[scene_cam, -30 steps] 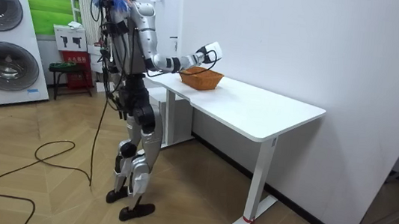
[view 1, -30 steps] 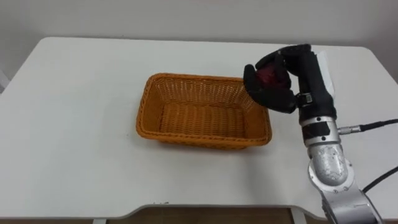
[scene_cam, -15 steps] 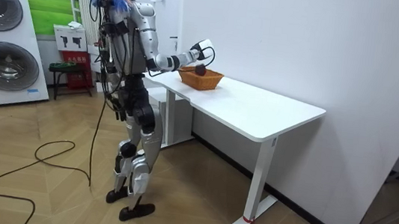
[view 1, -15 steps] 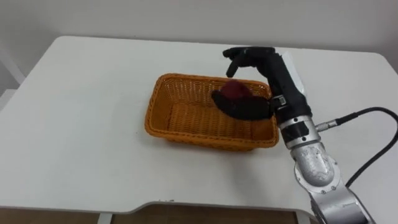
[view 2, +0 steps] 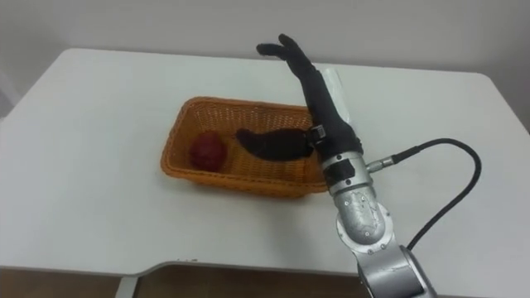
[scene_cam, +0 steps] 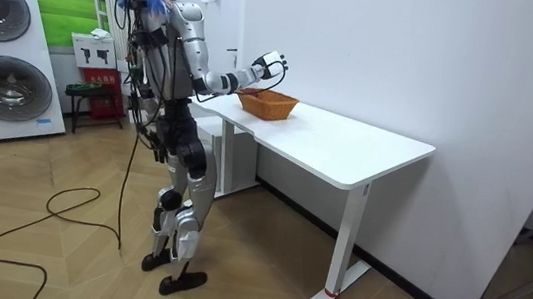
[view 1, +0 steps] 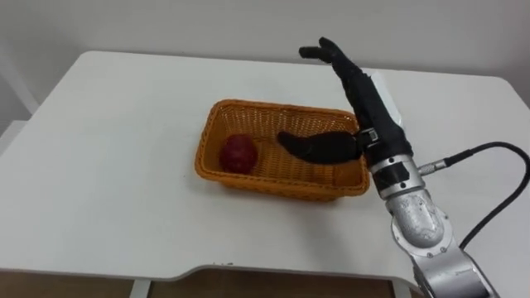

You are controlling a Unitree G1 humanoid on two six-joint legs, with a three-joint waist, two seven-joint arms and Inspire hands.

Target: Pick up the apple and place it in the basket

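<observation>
You see one right hand (view 1: 362, 106), one apple (view 1: 238, 154) and one wicker basket (view 1: 273, 179) on one white table (view 1: 108, 165). The single dark red apple lies inside the basket, on its floor at the left end, close to the left wall. The rectangular orange basket stands near the middle of the table. Your right hand hangs over the basket's right end. Its fingers (view 1: 325, 50) are bent at the tips and reach up and away toward the table's far edge. The thumb (view 1: 310, 146) stretches leftward above the basket's interior. The hand is spread wide and grips nothing, and it is well apart from the apple. In the room view, the robot stands upright at the table's end. Two washing machines (scene_cam: 1, 4), stacked, stand at the room view's left.
</observation>
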